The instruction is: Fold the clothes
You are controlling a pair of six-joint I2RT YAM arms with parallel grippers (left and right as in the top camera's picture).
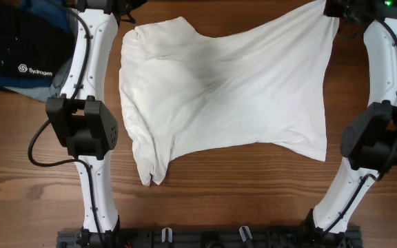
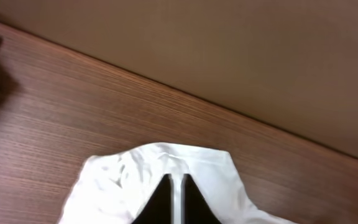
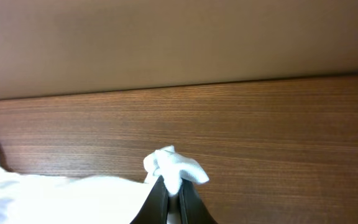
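Overhead view: the clothes, one white wrinkled garment, lie spread on the tabletop between my two arms.
Left pincer: shut but empty, above the garment's far left edge. In my left wrist view white cloth bunches on both sides of the tips, but it lies below them, not pinched.
Right pincer: pressed together on the far right corner, with a small tuft of cloth poking out beyond the tips.
Where the garment lies from my pincers: nearly all of it is behind them, toward my base. Only bare tabletop lies beyond the tips.
Long axis: side to side, from one pincer to the other, with the far edge held only at its right corner.
Loose parts: the near edge lies free on the tabletop, well apart from both pincers. A narrow flap trails nearest my base on the left side.
Nearer arm: neither, since each is at its own end. I judge the coming move is for both together.
Relation that matters: the free near edge sits straight back from the far edge, so I judge a fold would carry the far edge back over the body toward me.
Risk: the thin cloth may slip or drag unevenly if one pincer leads.
Off to the side: a dark folded stack lies out past my left arm, not touching the garment.
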